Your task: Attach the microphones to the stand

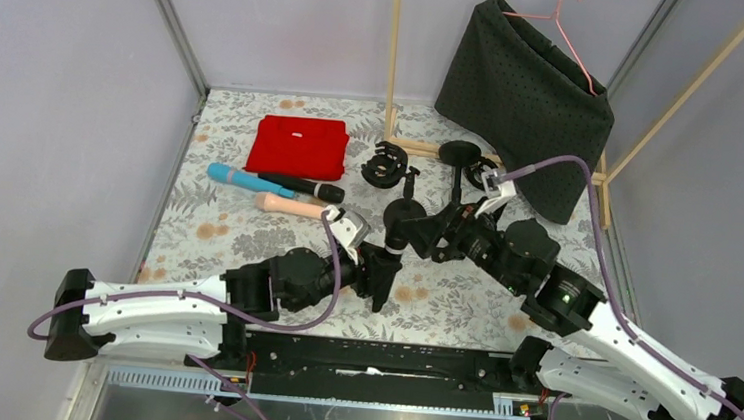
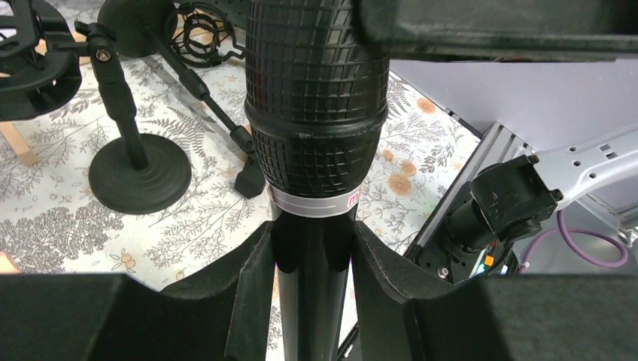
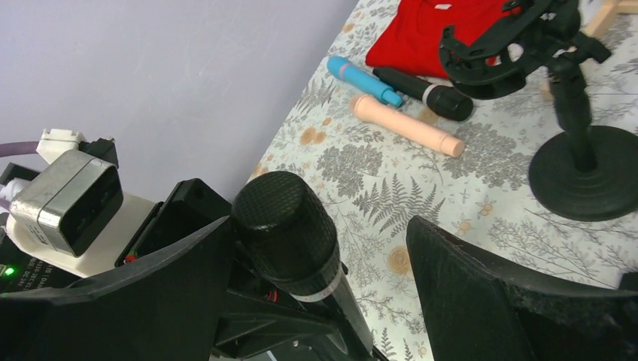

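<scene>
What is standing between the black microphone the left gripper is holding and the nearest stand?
Only the right gripper: its open fingers straddle the head of the black microphone, one of them on the side toward the stand. Nothing else visible lies between them.

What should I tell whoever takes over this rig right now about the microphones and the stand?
Left gripper: shut on the handle of the held black microphone.
Right gripper: open, jaws either side of that microphone's head, not gripping.
On the table: blue microphone, other black microphone and pink microphone, lying together by the red cloth.
Stand: upright, cradle empty.
Done: one microphone picked up.
Left: mount all four.
</scene>
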Tool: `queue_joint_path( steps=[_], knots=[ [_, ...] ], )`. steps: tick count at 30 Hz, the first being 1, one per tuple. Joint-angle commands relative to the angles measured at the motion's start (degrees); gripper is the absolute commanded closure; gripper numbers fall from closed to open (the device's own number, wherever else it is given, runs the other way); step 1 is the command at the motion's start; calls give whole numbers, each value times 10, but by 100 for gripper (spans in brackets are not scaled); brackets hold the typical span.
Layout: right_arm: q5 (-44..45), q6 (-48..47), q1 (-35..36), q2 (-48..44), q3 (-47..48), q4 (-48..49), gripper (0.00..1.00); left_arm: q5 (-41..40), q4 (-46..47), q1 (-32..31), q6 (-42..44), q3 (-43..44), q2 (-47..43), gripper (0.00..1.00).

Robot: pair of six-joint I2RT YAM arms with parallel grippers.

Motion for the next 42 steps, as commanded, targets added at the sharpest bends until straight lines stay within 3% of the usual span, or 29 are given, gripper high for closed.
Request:
queue_joint_path(
  steps=[1,8,20,27,28,33,34,36,42],
  knots=[
    [-41,-4,3,29,-7,85,10,-28,14,-1,-38,27,9,100],
    [-59,-6,3,67,-14,94,14,-45,6,0,-56,30,5,100],
    [-98,-26,3,105,-23,106,30,-64,0,1,-64,28,-2,100],
    [-109,-29,3,113,-29,119,46,-68,-2,2,-65,28,-1,100],
    [-109,-30,3,114,-29,118,48,-68,-2,1,-65,29,-2,96],
    [-105,-31,4,106,-34,121,73,-58,3,2,-59,26,-1,49],
    [-102,-31,3,104,-35,123,77,-59,5,2,-59,25,-1,38],
    [-83,-31,3,95,-37,120,87,-68,5,2,-58,26,0,2],
    [-6,-35,3,76,-27,87,100,-70,-16,2,-64,29,-6,1]
  ],
)
